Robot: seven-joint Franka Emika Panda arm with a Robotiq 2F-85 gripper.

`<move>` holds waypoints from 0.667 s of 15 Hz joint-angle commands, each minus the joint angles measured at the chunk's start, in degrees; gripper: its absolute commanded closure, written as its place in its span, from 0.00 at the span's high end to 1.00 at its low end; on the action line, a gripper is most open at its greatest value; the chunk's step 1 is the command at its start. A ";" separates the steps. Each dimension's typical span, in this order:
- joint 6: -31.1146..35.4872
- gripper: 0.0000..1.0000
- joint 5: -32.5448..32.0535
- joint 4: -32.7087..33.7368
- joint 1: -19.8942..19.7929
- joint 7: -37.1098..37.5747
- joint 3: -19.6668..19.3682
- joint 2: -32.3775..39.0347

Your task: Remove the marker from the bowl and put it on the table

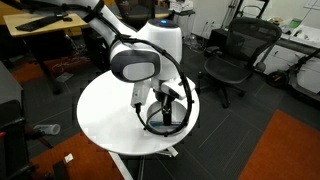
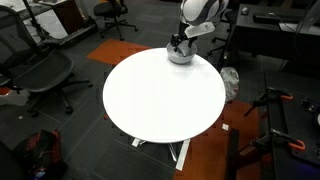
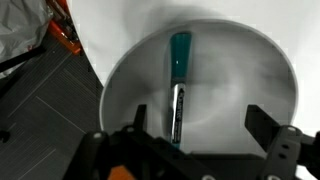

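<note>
One short teal-green marker [image 3: 178,85] lies flat inside the round shiny metal bowl [image 3: 250,90], near the edge of the round white desk [image 2: 160,100]. The hand [image 3: 200,125] hovers above it, fingers apart and empty. This looks like the reaching step; next it should descend, straddle the marker and close.

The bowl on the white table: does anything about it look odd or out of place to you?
Only its contents: a teal marker lies inside the metal bowl, which sits near the edge of the table. The open pincer hovers above. Nothing looks spilled or damaged.
</note>
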 commanded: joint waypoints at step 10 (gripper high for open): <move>-2.90 1.00 -0.64 7.65 -0.37 1.98 -0.80 6.05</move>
